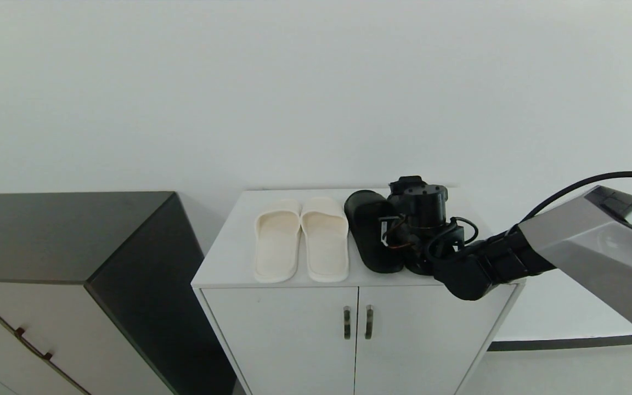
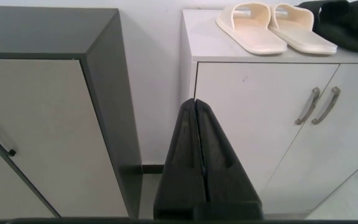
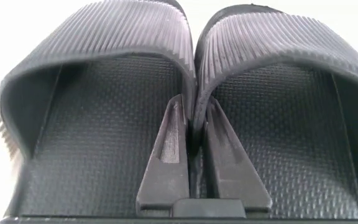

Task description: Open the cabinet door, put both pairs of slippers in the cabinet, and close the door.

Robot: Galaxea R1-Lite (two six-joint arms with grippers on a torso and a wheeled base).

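The black slippers (image 1: 373,230) are being gripped by their touching inner edges in the right end effector (image 3: 195,107), on top of the white cabinet (image 1: 228,258), just beside the cream slippers (image 1: 300,238). The cabinet doors (image 1: 294,340) are closed. The left end effector (image 2: 196,109) is being held clenched, empty, low before the cabinet.

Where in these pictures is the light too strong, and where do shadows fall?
Right wrist view: the background behind the black slippers is washed out to white, their insides dim. Head view: soft, even light, with shadow in the gap between the dark cabinet and the white cabinet. Left wrist view: that gap darkens lower down.
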